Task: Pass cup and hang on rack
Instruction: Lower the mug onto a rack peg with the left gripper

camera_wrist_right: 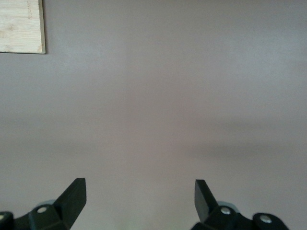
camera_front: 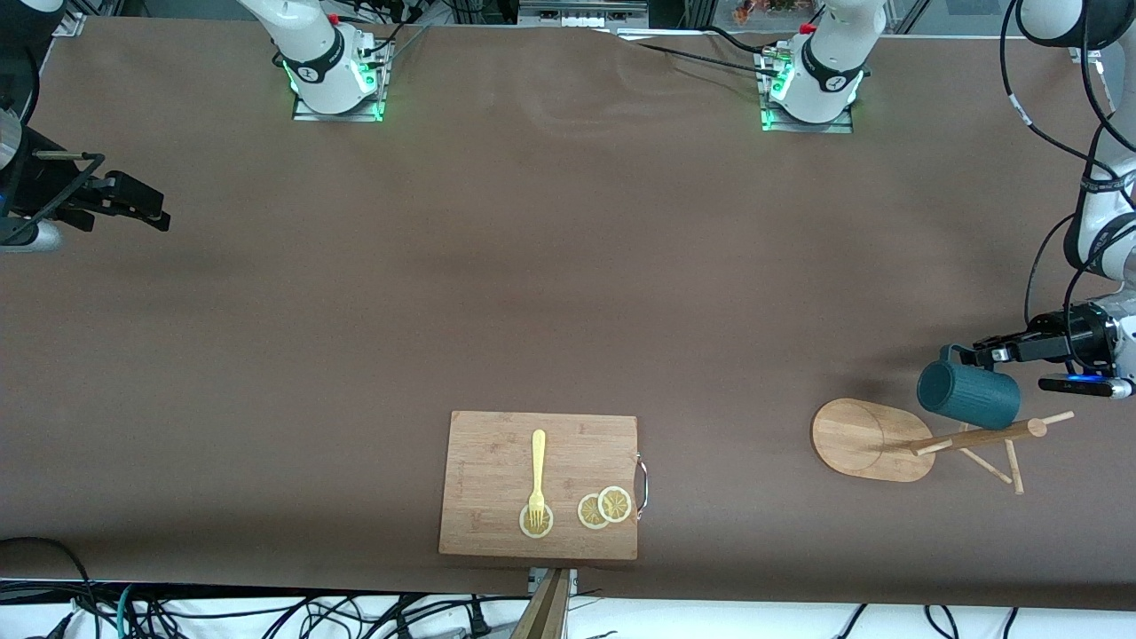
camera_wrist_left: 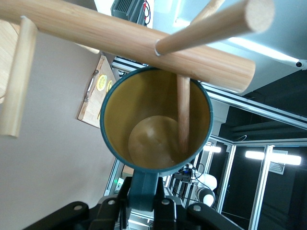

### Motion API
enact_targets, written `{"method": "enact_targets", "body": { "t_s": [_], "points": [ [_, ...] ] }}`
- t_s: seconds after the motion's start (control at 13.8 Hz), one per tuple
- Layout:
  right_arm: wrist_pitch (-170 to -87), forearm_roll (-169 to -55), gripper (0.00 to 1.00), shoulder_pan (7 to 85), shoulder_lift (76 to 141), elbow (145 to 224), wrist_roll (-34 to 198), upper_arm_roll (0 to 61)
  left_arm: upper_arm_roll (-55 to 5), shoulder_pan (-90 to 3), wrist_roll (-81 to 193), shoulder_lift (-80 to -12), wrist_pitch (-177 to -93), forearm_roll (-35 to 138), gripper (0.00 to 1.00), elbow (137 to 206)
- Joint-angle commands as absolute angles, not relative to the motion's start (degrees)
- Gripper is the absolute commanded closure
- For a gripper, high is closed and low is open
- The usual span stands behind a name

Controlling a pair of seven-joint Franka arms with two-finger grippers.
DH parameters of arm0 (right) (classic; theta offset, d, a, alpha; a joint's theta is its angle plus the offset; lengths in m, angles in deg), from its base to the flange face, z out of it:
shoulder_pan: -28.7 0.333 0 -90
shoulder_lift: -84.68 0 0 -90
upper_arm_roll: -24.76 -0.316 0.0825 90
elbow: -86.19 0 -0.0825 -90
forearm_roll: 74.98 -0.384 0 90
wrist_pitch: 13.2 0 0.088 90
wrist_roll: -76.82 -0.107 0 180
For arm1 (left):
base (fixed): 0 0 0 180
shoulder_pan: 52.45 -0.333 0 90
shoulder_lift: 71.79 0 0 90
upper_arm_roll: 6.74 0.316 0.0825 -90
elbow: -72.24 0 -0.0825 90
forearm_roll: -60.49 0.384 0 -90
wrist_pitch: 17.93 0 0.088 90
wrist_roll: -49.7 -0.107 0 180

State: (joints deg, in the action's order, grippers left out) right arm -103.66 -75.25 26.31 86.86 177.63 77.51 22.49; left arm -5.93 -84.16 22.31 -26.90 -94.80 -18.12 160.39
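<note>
**Cup at the rack, peg inside its mouth**

While the left gripper (camera_front: 976, 353) clamps the handle of the small dark teal ribbed cup with the yellow-orange inside (camera_front: 967, 397), it holds that cup in the air, tipped on its side, right against the top of the light wooden mug tree rack (camera_front: 896, 439). The left wrist view shows the black fingers (camera_wrist_left: 108, 208) pinched on the teal handle, the cup's open mouth facing the rack's thick central pole (camera_wrist_left: 124, 36), and one thin peg (camera_wrist_left: 183, 112) reaching down inside the cup. Whether the cup already bears on that peg cannot be told.

Its oval flat base (camera_front: 856, 437) sits on the brown table (camera_front: 568, 266) near the left arm's end, well apart from the rectangular wooden cutting board (camera_front: 497, 453), which carries a yellow fork (camera_front: 537, 475) and lemon slices (camera_front: 604, 508).

Over the table's edge at the right arm's end, the right gripper (camera_wrist_right: 140, 191) waits with its jaws spread and nothing between them.

By my reading, the handover is done and the hanging step is in hand. The next move likely calls for settling the cup down until the peg carries it, then opening the fingers and backing off without nudging the thin pegs or tipping the rack.
</note>
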Motion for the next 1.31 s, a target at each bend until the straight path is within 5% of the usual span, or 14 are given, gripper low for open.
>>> {"method": "enact_targets", "body": {
  "t_s": [0.0,0.15,0.29,0.44,1.23],
  "points": [
    [-102.94,-76.38,0.00,25.80,86.53,177.42,77.88,22.39,-6.74,-84.62,22.72,-25.91,-94.75,-20.02,0.99,159.34],
    [-102.85,-76.38,0.00,25.80,86.53,177.42,77.96,22.39,-6.91,-84.62,22.63,-25.83,-94.75,-20.11,0.81,159.43],
    [-102.76,-76.38,0.00,25.80,86.53,177.42,77.97,22.39,-7.00,-84.62,22.63,-25.56,-94.66,-20.72,0.32,159.51],
    [-102.32,-76.38,0.00,25.80,86.53,177.42,77.88,22.39,-7.09,-84.62,20.45,-25.21,-94.48,-21.69,0.00,159.69],
    [-102.06,-76.38,0.00,26.24,86.53,177.16,77.79,21.86,-7.09,-85.23,18.94,-24.95,-93.61,-21.08,0.00,160.39]
  ]
}}
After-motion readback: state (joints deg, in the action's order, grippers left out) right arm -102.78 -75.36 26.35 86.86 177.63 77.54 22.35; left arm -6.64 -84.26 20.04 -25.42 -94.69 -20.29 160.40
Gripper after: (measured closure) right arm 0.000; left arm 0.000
